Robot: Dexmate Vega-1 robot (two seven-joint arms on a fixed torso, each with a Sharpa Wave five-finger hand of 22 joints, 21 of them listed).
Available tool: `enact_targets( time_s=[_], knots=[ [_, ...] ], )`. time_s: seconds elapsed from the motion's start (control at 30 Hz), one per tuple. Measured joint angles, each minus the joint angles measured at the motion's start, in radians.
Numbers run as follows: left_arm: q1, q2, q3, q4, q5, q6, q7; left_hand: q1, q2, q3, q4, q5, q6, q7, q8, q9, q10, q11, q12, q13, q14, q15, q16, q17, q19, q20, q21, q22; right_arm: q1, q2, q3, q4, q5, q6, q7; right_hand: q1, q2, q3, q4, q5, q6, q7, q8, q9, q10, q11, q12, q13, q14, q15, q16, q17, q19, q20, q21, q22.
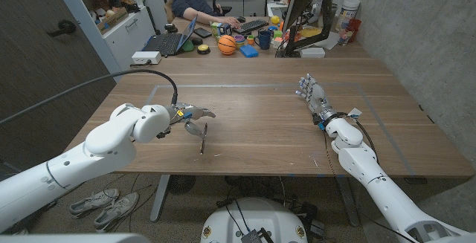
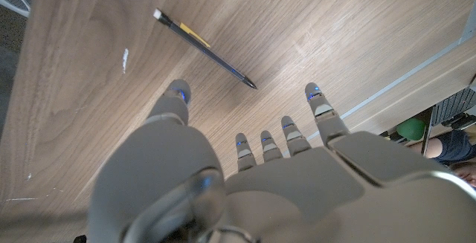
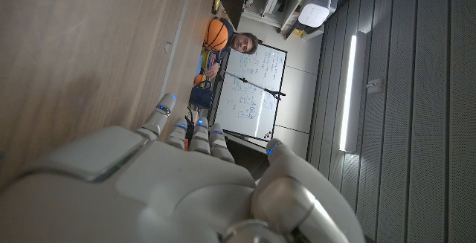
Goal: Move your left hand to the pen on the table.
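Flanking pen [image 2: 205, 48]: left hand [image 2: 245, 176], right hand.

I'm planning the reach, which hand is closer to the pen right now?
Left. The left hand hovers open just beside the pen, while the right hand waits across the table.

Head camera looking down from above over the brown wooden table [image 1: 260, 117], left wrist camera close over the same tabletop, right wrist camera turned, seemingly sideways, sharing the small orange basketball [image 3: 216, 34] beyond the table.
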Motion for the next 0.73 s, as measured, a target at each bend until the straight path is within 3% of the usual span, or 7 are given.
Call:
enact_targets(
  time_s=[0.73],
  knots=[
    [-0.013,-0.012,0.006,0.005,0.023,-0.013,-0.01,0.022,-0.004,0.001,0.001,-0.013,0.011,-0.004,0.0,0.0,0.004,-0.003,0.0,0.0,0.006,-0.016,0.0,0.0,0.005,0.005,-0.004,0.0,0.003,0.002,0.0,0.007,0.001,0.0,0.0,-0.004,-0.004,-0.008,-0.003,0.004,0.0,0.0,0.0,0.0,0.0,0.0,0.0,0.0,0.005,-0.005,-0.007,0.0,0.0,0.0,-0.018,0.0]
  ],
)
